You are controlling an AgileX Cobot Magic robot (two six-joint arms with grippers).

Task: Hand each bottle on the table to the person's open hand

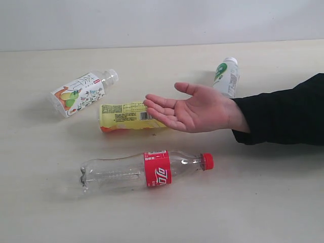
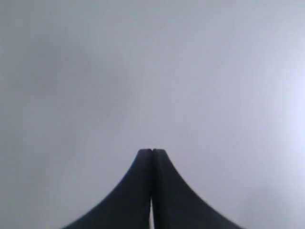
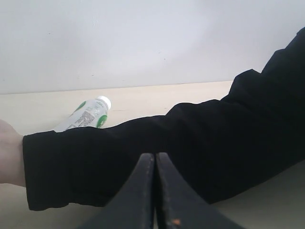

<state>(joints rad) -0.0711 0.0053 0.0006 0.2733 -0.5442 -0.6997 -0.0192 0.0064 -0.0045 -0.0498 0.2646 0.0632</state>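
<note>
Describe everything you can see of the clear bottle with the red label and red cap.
The clear bottle lies on its side on the pale table, nearest the camera in the exterior view. It is thin see-through plastic and looks empty. Its red cap is screwed on and points to the right of that view, with the base to the left. A red label with white lettering wraps its middle. Only the table touches it; the open hand is beyond it, apart. Neither wrist view shows it.
</note>
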